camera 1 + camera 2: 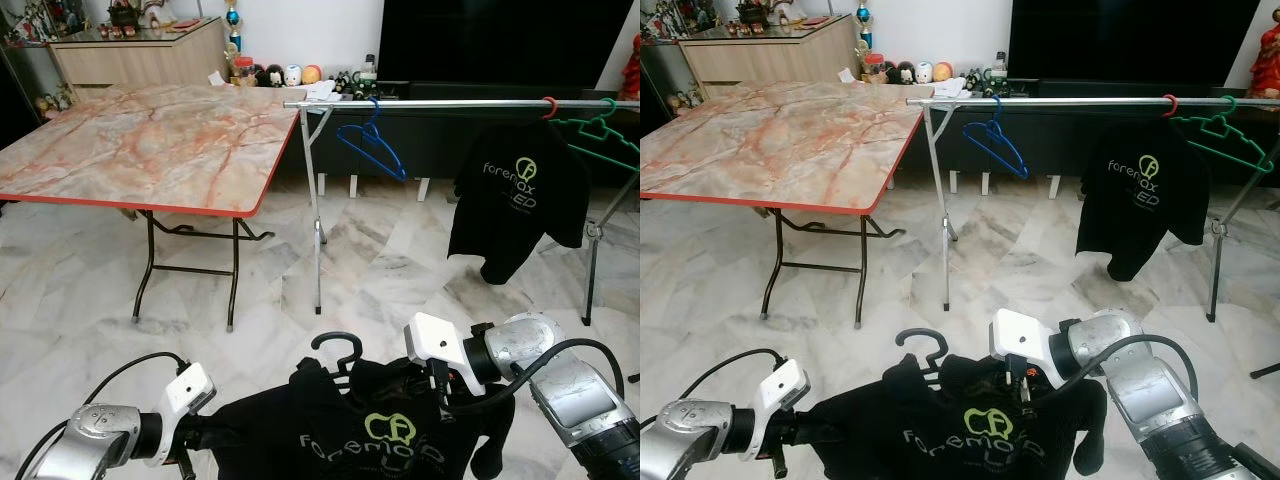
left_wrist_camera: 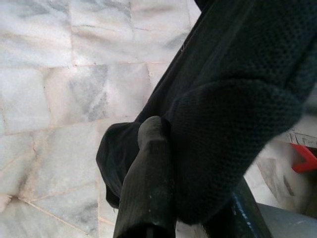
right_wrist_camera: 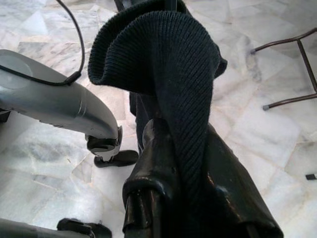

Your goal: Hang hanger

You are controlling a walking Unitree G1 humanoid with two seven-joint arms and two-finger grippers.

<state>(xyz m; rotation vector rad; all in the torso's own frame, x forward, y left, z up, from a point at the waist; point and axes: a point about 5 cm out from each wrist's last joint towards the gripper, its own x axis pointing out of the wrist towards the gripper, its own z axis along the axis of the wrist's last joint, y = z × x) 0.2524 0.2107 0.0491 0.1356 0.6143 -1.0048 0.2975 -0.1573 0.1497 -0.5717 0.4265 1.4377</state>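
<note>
Black shirt (image 1: 360, 430) on hanger (image 1: 338, 350) (both grippers (image 2: 198, 163) (image 3: 183, 163) pinching cloth); we carry; next, hook onto rail (image 1: 440, 102).

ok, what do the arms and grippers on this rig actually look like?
Both arms are brushed silver metal, with rounded joint housings and a white block at each wrist. A black cable loops over the left arm and another over the right arm. The left gripper and right gripper each have long black fingers, glossy and scuffed. No markings are readable.
</note>
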